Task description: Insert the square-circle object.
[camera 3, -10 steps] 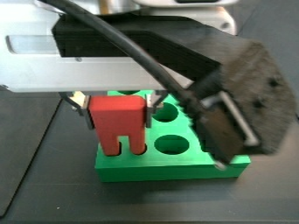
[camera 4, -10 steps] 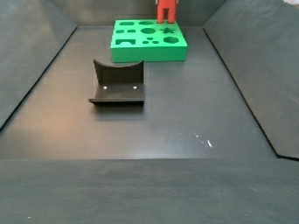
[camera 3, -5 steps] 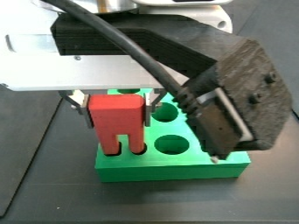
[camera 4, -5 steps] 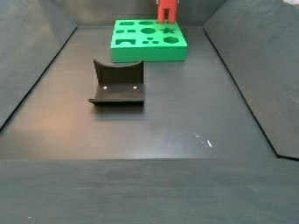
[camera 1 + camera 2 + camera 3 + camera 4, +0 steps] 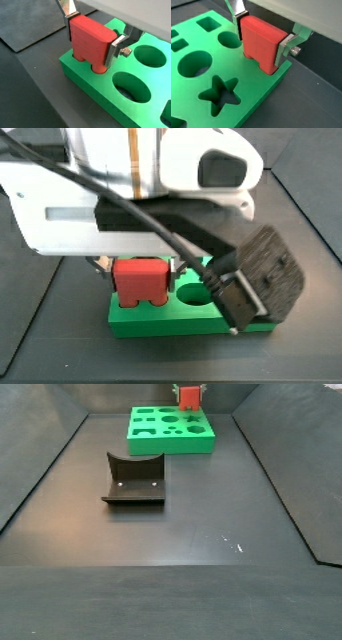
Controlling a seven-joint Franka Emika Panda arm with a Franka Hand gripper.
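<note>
The square-circle object [image 5: 90,40], a bright red block, stands upright at a corner of the green board [image 5: 83,80]. Its two legs reach down into the board's holes. My gripper [image 5: 93,36] is shut on it, with a silver finger [image 5: 118,44] pressed on each narrow side. Both wrist views show this; the block [image 5: 261,42] sits at the board's [image 5: 211,92] edge, next to a star hole. In a side view the block [image 5: 138,284] stands low on the board [image 5: 160,320] under the gripper [image 5: 138,268]. In a side view from afar the block [image 5: 191,396] is at the board's [image 5: 170,429] far right.
The dark fixture [image 5: 134,479] stands on the dark floor in front of the board. Sloped dark walls [image 5: 40,474] bound the floor on both sides. The gripper's black cable and body [image 5: 254,278] hang over the board's right part.
The gripper has come down with the red block. Its legs, earlier showing above the board, now sit down in the holes, and the block stands lower.
</note>
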